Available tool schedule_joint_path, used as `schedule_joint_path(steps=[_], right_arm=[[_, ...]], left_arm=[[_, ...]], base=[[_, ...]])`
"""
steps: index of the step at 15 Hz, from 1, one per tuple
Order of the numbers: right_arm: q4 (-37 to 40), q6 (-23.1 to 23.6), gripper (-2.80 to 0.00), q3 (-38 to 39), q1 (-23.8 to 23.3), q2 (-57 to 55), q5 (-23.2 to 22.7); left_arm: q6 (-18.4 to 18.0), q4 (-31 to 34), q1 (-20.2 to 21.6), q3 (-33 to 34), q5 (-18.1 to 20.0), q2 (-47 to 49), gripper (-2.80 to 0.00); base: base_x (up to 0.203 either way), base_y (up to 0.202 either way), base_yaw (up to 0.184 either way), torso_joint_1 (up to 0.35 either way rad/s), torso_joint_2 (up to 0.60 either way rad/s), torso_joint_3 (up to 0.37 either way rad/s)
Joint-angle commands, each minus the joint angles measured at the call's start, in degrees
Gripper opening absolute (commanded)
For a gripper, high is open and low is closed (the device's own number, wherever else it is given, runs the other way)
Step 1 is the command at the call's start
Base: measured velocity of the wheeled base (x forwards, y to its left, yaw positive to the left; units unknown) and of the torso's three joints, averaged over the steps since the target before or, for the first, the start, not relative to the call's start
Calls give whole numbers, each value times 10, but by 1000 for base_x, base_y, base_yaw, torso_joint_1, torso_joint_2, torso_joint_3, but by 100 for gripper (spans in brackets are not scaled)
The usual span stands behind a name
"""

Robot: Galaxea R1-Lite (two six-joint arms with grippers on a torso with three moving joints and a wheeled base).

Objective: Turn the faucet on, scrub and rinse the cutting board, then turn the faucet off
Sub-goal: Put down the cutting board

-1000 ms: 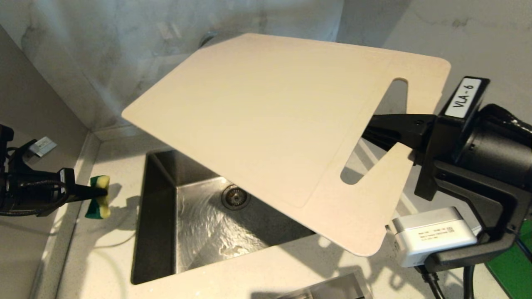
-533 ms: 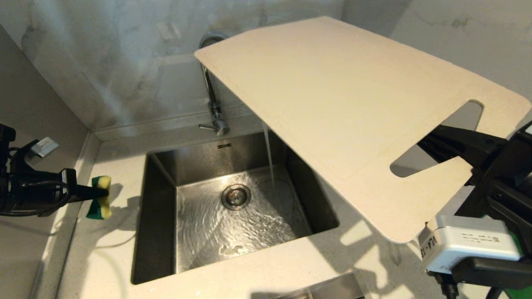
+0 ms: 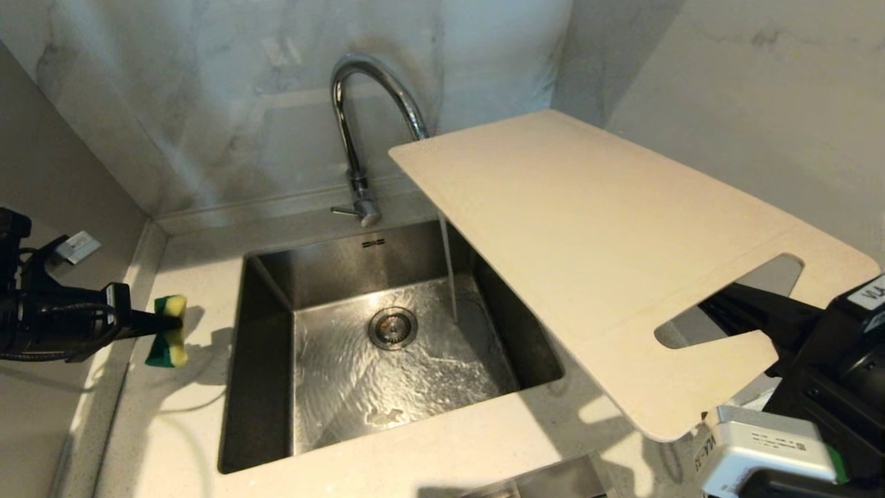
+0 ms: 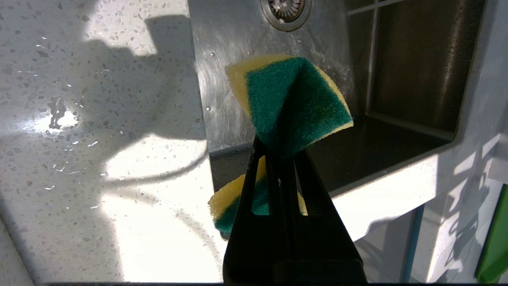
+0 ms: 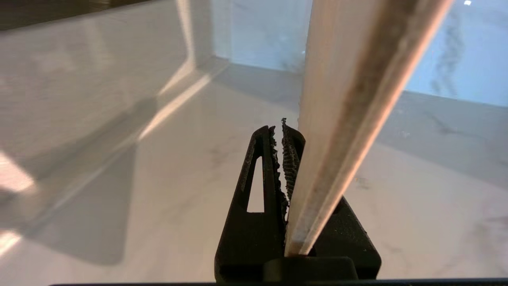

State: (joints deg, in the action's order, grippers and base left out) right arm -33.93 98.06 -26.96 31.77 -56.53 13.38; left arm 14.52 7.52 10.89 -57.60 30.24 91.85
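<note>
The chrome faucet [image 3: 354, 117] stands behind the sink, and a thin stream of water [image 3: 449, 277] falls into the basin. The cream cutting board [image 3: 594, 235] hangs tilted over the sink's right side and the counter. Its far corner hides the spout's end. My right gripper [image 3: 719, 304] is shut on the board's slot end. In the right wrist view the board's edge [image 5: 341, 119] runs up from the right gripper [image 5: 279, 131]. My left gripper [image 3: 173, 321] hovers over the counter left of the sink, shut on a yellow-green sponge [image 3: 166, 342]. The sponge [image 4: 293, 95] sticks out beyond the left gripper [image 4: 281, 147].
The steel sink [image 3: 266, 360] has wet walls and a round drain [image 3: 392, 327]. Speckled counter [image 3: 173, 429] surrounds it, with marble walls meeting in a corner behind. A metal edge [image 3: 546, 481] shows at the front. Something bright green [image 4: 494, 246] lies on the right.
My right arm has swung the board right and down, off the middle of the sink, uncovering the faucet and the running stream. The left gripper with the sponge has stayed put.
</note>
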Motion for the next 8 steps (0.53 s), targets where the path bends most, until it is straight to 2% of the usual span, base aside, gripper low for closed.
schedule_joint_path(steps=[1, 8], right_arm=[[-7, 6, -280, 21, 0, 1, 11], [-53, 4, -280, 94, 0, -10, 52]], left_arm=[[1, -1, 2, -1, 1, 9, -280], [2, -1, 3, -1, 2, 19, -280]], base=[[0, 0, 0, 0, 0, 0], [0, 0, 0, 0, 0, 0]])
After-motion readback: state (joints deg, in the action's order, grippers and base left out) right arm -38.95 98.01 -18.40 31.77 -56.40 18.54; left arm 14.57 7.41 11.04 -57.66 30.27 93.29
